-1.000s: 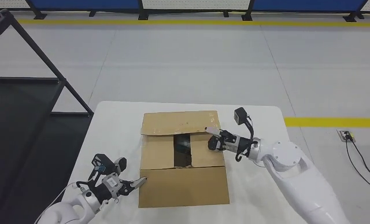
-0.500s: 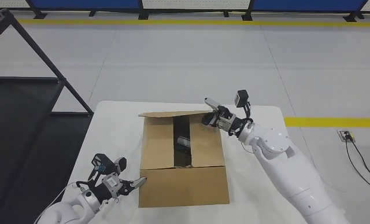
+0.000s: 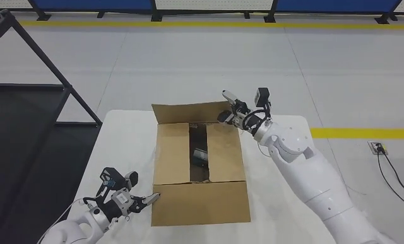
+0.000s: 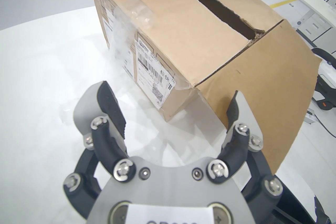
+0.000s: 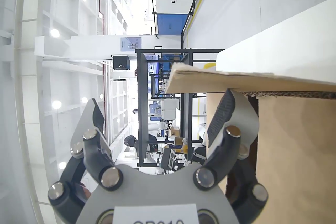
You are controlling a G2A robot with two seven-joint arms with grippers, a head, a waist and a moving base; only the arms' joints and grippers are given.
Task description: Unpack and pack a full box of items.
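A brown cardboard box [image 3: 199, 171] sits mid-tabletop, its long axis running from the robot's side to the far edge. Its two side flaps are folded in, leaving a dark slot [image 3: 199, 152] between them. The far flap [image 3: 189, 113] stands upright and the near flap [image 3: 201, 203] is splayed outward. The white tabletop [image 3: 126, 137] stands on a pale grey floor [image 3: 208, 67] crossed by a yellow line [image 3: 189, 23], with a black metal frame [image 3: 38, 111] alongside. The right claw [image 3: 228, 105] is spread wide, one fingertip [image 5: 225, 104] against the far flap's corner, clasping nothing. The left claw [image 4: 170, 91] gapes empty just beside the box's near corner.
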